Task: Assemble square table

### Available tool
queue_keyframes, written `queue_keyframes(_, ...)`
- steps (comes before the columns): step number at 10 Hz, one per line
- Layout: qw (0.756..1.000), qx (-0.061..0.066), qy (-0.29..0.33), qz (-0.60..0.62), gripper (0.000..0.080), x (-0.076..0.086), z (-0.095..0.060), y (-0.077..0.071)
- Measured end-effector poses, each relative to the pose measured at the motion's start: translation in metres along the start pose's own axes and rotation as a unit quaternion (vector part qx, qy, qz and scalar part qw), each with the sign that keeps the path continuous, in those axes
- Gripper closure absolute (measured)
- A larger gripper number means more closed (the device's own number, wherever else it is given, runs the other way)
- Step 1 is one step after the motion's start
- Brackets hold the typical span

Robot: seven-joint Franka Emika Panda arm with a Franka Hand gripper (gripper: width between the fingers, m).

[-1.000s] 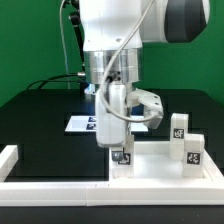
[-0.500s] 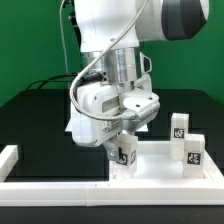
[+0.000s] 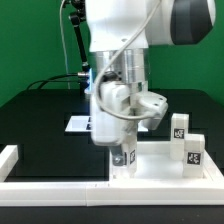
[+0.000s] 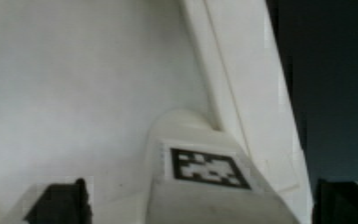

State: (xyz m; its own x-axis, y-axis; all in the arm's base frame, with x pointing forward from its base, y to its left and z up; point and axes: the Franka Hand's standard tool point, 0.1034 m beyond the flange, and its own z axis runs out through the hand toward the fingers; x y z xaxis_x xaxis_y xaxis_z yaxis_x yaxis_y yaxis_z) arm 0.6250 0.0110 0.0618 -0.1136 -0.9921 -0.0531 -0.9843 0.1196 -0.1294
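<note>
The single white arm reaches straight down in the middle of the exterior view, its bulky upper joints filling the top of the picture and its wrist turned so the tool (image 3: 123, 157) points at the desk. A thin cable loops across the front of the lower arm. The wrist housing is blurred. In the wrist view the two dark fingertips (image 4: 57, 201) sit at opposite lower corners, well apart, so the jaws stand wide. Nothing is clamped between them. The tool hangs low, close above the surface beneath it.
</note>
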Motion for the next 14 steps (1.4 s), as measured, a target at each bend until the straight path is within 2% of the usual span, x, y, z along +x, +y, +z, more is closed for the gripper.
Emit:
queue_keyframes(1,0.997,0.002,0.002,-0.075,0.0155,0.000,-0.002,-0.002)
queue_keyframes(5,0.982,0.000,0.004,-0.187,0.0150,0.003,0.000,-0.002)
queue_keyframes(7,0.928,0.005,0.011,-0.372,0.0150,0.011,-0.004,-0.008)
queue_keyframes(9,0.883,-0.001,0.015,-0.468,0.0150,0.007,-0.001,-0.006)
queue_keyframes(10,0.877,-0.001,0.018,-0.481,0.0150,0.007,-0.001,-0.006)
queue_keyframes(12,0.886,-0.001,0.018,-0.464,0.0180,0.008,-0.001,-0.006)
queue_keyframes(13,0.887,-0.001,0.018,-0.461,0.0354,0.009,-0.001,-0.006)
queue_keyframes(14,0.904,0.000,0.018,-0.427,0.0511,0.008,0.000,-0.006)
